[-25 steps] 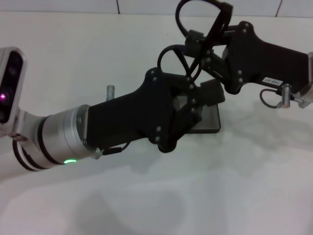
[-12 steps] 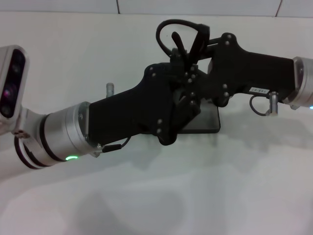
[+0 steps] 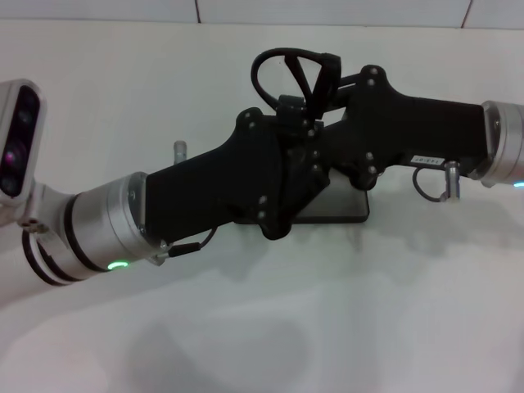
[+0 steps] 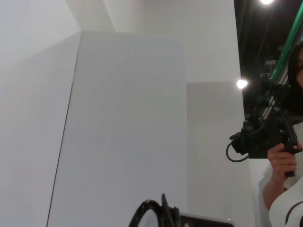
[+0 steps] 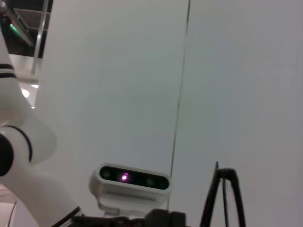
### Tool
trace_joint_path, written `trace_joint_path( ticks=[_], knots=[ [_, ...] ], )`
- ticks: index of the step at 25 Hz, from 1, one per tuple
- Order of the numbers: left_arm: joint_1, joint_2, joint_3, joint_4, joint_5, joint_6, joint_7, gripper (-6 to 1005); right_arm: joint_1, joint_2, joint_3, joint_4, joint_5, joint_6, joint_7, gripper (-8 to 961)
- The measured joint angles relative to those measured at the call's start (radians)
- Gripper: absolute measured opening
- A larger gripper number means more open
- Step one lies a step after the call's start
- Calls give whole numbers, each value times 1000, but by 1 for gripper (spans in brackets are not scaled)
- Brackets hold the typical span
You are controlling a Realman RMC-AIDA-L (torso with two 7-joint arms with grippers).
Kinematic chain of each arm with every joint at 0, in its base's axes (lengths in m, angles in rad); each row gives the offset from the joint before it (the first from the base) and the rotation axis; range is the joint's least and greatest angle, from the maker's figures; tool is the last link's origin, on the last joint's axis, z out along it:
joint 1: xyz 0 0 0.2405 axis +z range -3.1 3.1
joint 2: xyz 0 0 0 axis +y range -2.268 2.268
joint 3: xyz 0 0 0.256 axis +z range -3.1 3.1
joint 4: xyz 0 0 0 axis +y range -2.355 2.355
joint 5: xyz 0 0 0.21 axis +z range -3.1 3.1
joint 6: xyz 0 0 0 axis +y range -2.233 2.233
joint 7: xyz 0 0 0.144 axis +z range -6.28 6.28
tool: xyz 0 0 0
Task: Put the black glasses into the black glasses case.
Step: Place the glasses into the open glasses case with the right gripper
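Observation:
The black glasses [image 3: 282,70] are upright in the air at the middle back of the head view, one round lens loop and the folded temples showing. My right gripper [image 3: 327,106] reaches in from the right and is shut on their lower part. My left gripper [image 3: 299,139] reaches in from the left and meets it just under the glasses. Both hang over the black glasses case [image 3: 348,210], which lies on the table mostly hidden beneath them. The glasses also show in the left wrist view [image 4: 144,213] and the right wrist view [image 5: 227,196].
A white table [image 3: 262,327] runs under both arms, with a tiled wall edge at the back. The left arm's wrist camera [image 3: 16,139] sits at the far left. A person holding a black device [image 4: 270,135] stands beyond the table in the left wrist view.
My right gripper has carried the glasses left and down to meet my left gripper over the case. My left gripper has sunk slightly.

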Motion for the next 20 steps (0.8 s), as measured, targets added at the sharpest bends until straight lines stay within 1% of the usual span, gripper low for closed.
trace_joint_path(
  ticks=[5,10,12,14,15,17,18,19,20],
  knots=[
    [1,2,0,-7,3,-2,-1,47,-11,0,-13,-10,4,16,3,103],
    [17,7,0,-8,12,20,-5,47,-28,-3,-6,-13,7,53,9,103],
    [32,13,-2,-8,14,37,-7,47,-38,-6,-6,-28,6,70,19,103],
    [52,26,-6,-6,15,60,-8,47,-57,-11,-9,-70,-4,96,52,103],
    [63,35,-8,-4,13,70,-8,47,-68,-13,-9,-97,-17,109,79,102],
    [90,58,-15,1,7,93,-9,47,-110,-19,-9,-229,-102,150,200,102],
    [105,71,-24,2,3,105,-13,47,-133,-21,-8,-328,-174,176,299,102],
    [120,86,-39,3,2,118,-22,47,-146,-23,-8,-392,-222,190,357,101],
    [128,93,-47,3,2,124,-28,47,-165,-23,-7,-504,-319,209,478,101]
  ],
)
